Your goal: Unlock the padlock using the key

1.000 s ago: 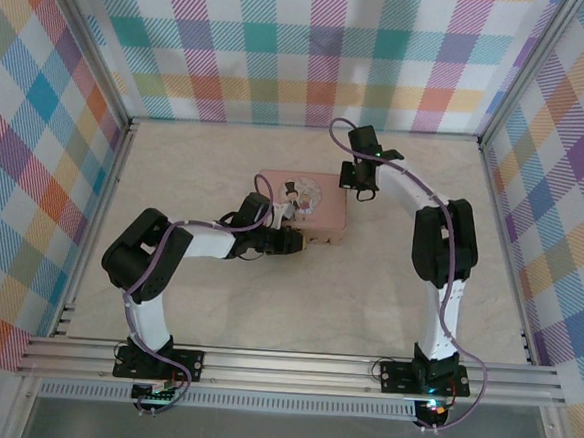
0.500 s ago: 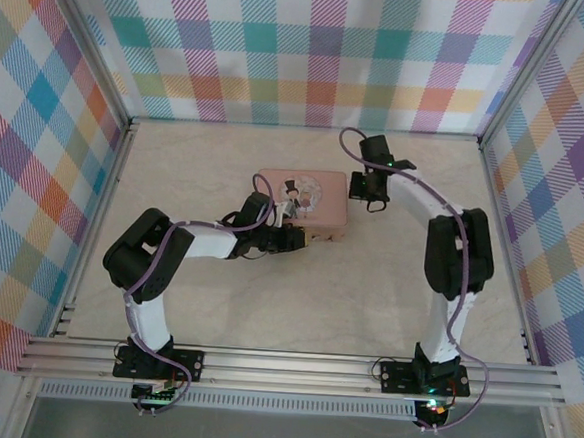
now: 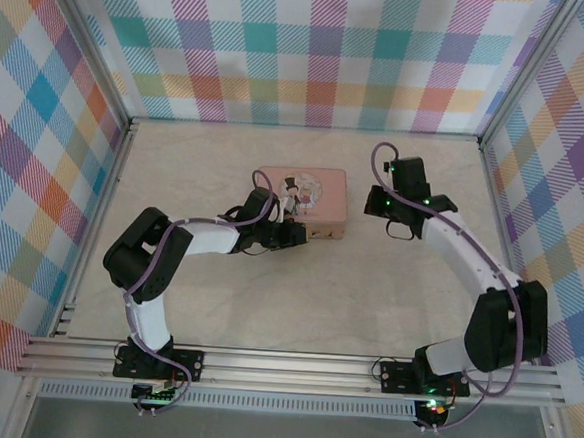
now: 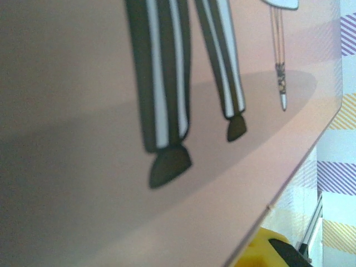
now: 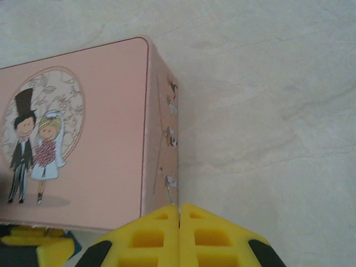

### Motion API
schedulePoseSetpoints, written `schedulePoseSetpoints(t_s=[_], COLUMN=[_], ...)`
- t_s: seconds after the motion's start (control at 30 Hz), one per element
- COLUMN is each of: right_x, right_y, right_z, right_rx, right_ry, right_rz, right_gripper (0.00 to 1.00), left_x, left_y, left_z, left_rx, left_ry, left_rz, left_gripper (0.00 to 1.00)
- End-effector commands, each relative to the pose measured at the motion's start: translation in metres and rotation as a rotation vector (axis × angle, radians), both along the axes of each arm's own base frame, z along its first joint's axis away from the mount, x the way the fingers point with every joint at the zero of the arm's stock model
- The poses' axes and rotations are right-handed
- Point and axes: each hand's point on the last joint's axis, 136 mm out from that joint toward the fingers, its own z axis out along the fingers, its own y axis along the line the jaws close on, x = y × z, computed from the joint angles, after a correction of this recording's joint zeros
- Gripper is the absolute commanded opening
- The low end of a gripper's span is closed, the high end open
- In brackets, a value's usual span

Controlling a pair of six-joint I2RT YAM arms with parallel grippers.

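The pink picture tin [image 3: 309, 195] lies mid-table. My left gripper [image 3: 293, 235] is pressed against the tin's near edge, and its jaws are covered from above. In the left wrist view the tin lid [image 4: 83, 139] is very close, with one yellow fingertip [image 4: 261, 253] at the bottom. The padlock is hidden. My right gripper [image 3: 381, 207] hangs just right of the tin. In the right wrist view the right gripper [image 5: 179, 207] is shut. A thin silvery sliver, the key [image 5: 173, 194], sticks out from between its tips beside the tin's side wall [image 5: 161, 144].
Checked cloth walls and a metal frame [image 3: 128, 127] enclose the pale table [image 3: 266, 307]. A yellow finger of the left gripper [image 5: 22, 238] shows past the tin's near edge in the right wrist view.
The right gripper has moved from the tin's back right corner out to the right and nearer, its elbow swinging wide to the right. The left arm has hardly moved.
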Motion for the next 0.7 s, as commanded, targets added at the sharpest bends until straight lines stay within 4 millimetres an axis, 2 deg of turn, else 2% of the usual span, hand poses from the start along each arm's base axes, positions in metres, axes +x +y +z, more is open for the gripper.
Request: schedulePoseSetpoints(t_s=[0.0,0.5,0.67], right_x=[-0.006,-0.053,-0.072], right_y=[0.004,0.012,0.023], right_z=[0.014,0.043,0.071], right_rx=[0.069,0.243,0.354], right_ry=[-0.041,-0.105,-0.178], right_rz=[0.012,0.081,0.165], right_gripper=[0.0,0.0,0.0], left_x=[0.011,0.01,0.01], left_y=[-0.007,-0.006,-0.007], left_z=[0.034,0.037,0.038], left_rx=[-0.047,-0.056,-0.062], left_ry=[-0.072,-0.069,-0.067], left_rz=[0.008,0.011,0.009], left_gripper=[0.19,0.2,0.2])
